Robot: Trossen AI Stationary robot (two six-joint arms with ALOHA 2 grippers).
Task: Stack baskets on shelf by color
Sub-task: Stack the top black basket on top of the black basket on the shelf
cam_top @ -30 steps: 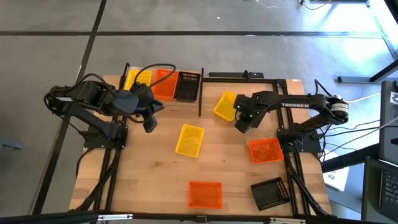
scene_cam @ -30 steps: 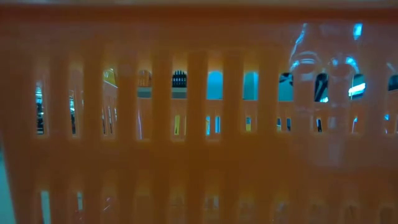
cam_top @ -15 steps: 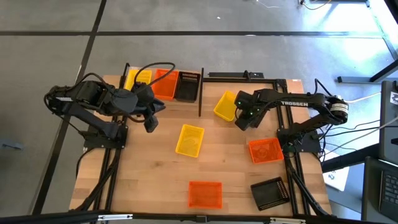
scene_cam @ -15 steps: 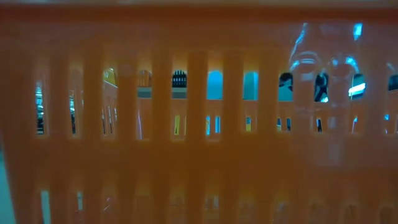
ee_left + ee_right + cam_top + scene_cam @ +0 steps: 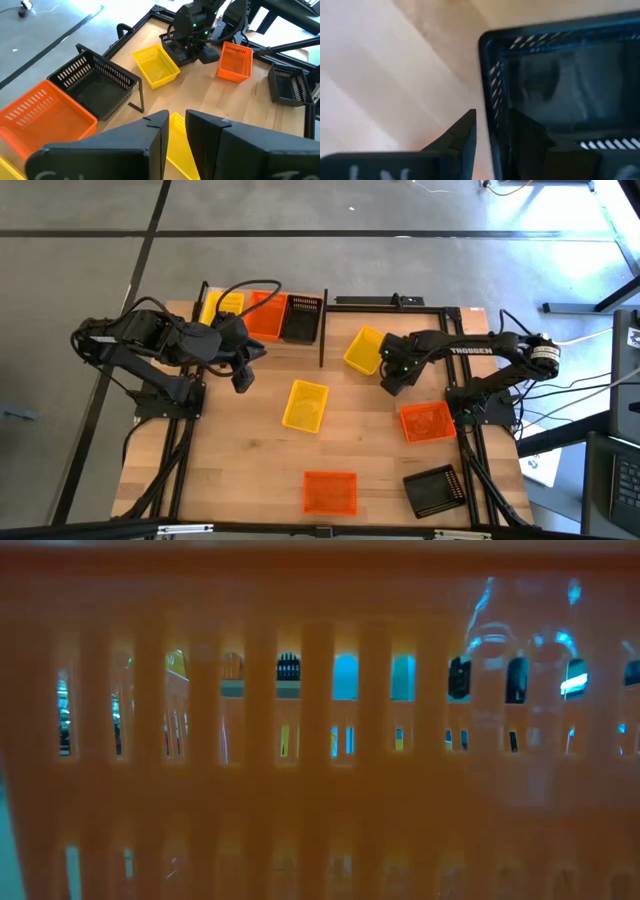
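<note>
My right gripper (image 5: 390, 377) is at a black basket (image 5: 560, 85) that the arm hides in the high view. Its mesh edge (image 5: 169, 37) shows beside a yellow basket (image 5: 363, 350) resting on its base on the table. The shelf (image 5: 322, 330) at the far left holds a yellow basket (image 5: 222, 308), an orange one (image 5: 265, 315) and a black one (image 5: 302, 318) side by side. My left gripper (image 5: 241, 378) hovers part open just on the near side of the shelf and touches nothing. My right gripper (image 5: 487, 130) is open around one side wall of the black basket near a corner (image 5: 492, 95). One finger (image 5: 462, 135) is outside the wall and the other (image 5: 520, 135) inside the basket. It comes from above. The basket is not yet lifted off the table.
A second loose yellow basket (image 5: 305, 405) lies mid-table. An orange basket (image 5: 427, 421) sits by the right arm's base. Another orange basket (image 5: 330, 492) and a black one (image 5: 435, 490) lie near the near edge. An orange basket wall (image 5: 300, 790) fills the low view.
My right arm has shifted a little over the black basket beside the far yellow basket. In the low view the slots at the right have gone darker. The other baskets have stayed where they were.
</note>
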